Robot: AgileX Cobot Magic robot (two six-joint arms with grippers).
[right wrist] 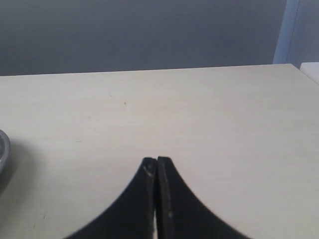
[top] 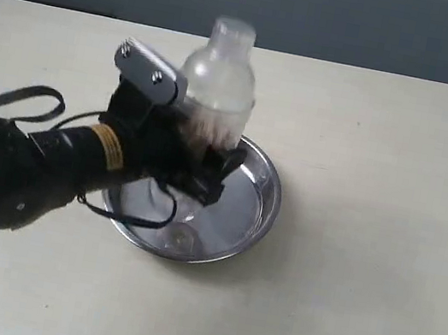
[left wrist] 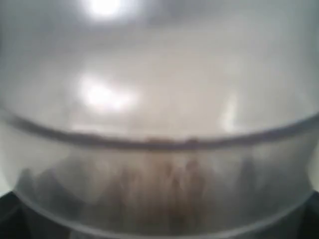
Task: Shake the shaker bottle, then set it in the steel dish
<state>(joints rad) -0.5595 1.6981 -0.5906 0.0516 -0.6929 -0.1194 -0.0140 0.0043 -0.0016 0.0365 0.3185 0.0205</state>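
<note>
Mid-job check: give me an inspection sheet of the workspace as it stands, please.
Surface: pale table, smooth.
Job's things: shaker bottle upright over the steel dish, brown pellets inside; whether it touches the dish floor cannot be told.
Clutter: nothing seen.
Grippers: left claw shut on the shaker bottle; right claw shut, empty, away from the dish.
Cables: black cable loops along the left arm; one droops by the dish's near rim.
Surroundings: dark grey wall behind.

Black left gripper clasps a clear plastic shaker bottle holding brown pellets, upright over a round shiny steel dish.
</note>
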